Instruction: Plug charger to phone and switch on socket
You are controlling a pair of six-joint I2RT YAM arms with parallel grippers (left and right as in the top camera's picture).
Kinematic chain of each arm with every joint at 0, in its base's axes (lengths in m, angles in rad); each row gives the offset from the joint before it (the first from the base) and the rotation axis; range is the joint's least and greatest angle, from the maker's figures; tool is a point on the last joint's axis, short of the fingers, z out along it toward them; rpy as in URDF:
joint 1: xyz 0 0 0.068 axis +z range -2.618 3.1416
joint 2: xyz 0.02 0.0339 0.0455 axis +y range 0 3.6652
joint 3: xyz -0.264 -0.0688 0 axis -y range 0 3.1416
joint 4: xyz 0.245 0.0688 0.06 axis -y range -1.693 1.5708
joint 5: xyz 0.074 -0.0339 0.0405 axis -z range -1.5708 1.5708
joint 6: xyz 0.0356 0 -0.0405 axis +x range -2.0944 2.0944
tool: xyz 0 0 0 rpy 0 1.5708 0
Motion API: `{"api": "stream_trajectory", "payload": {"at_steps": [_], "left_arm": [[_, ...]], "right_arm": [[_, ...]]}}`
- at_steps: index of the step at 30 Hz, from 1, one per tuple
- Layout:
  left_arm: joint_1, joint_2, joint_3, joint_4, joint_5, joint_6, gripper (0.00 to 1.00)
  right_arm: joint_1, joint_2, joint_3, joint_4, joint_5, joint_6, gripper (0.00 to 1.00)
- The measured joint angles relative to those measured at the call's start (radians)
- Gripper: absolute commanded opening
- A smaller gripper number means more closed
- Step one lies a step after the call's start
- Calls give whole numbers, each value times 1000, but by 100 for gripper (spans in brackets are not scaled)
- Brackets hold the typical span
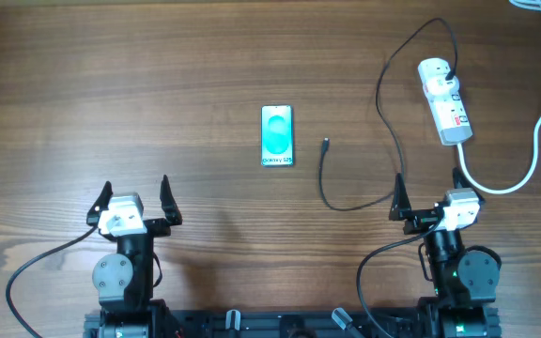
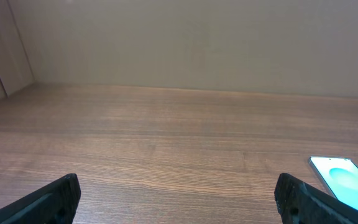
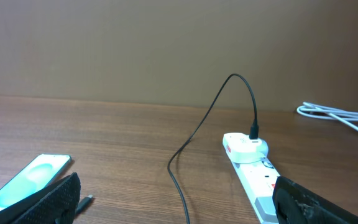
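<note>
The phone [image 1: 277, 135] lies flat mid-table, turquoise screen up, white text strip at its near end. It shows in the left wrist view [image 2: 347, 182] and the right wrist view [image 3: 25, 179]. The charger cable [image 1: 383, 103] runs from an adapter on the socket [image 1: 444, 114] in a loop to its small black plug [image 1: 325, 145], which lies on the wood right of the phone, apart from it. The cable [image 3: 194, 134], plug [image 3: 86, 201] and socket [image 3: 253, 171] show in the right wrist view. My left gripper [image 1: 133, 199] and right gripper [image 1: 430, 195] are open and empty near the front edge.
A thick white cord [image 1: 538, 141] curves from the socket's near end toward the back right corner. It also shows in the right wrist view [image 3: 337, 115]. A plain wall stands behind the table.
</note>
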State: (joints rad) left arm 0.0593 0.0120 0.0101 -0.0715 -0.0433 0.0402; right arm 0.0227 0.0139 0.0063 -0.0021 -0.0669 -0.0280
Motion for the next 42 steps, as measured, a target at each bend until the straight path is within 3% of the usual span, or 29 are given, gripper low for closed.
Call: {"api": "stream_trajectory", "payload": {"at_steps": [20, 22, 24, 27, 28, 31, 33, 36, 38, 41, 42], "left_arm": [[0, 0, 0, 1, 0, 0, 100], [0, 0, 0, 27, 64, -35, 100], [0, 1, -2, 47, 290, -156, 100], [-1, 2, -4, 196, 628, -283, 100], [-1, 6, -4, 312, 726, -326, 100], [-1, 0, 8, 742, 832, -467, 100], [-1, 1, 51, 812, 818, -515, 100], [-1, 48, 276, 589, 789, -480, 100], [-2, 171, 575, 158, 773, -419, 100], [-1, 528, 1102, -613, 694, -301, 100], [0, 666, 1250, -781, 677, -257, 100]], "right_arm": [[0, 0, 0, 0, 0, 0, 100], [0, 0, 0, 0, 0, 0, 100], [0, 0, 0, 0, 0, 0, 100], [0, 0, 0, 0, 0, 0, 100], [0, 1, 0, 1, 0, 0, 100], [0, 3, 0, 1, 0, 0, 100], [0, 4, 0, 2, 0, 0, 100], [0, 8, 0, 0, 0, 0, 100], [0, 8, 0, 0, 0, 0, 100], [0, 8, 0, 1, 0, 0, 100], [0, 9, 0, 0, 0, 0, 100]]}}
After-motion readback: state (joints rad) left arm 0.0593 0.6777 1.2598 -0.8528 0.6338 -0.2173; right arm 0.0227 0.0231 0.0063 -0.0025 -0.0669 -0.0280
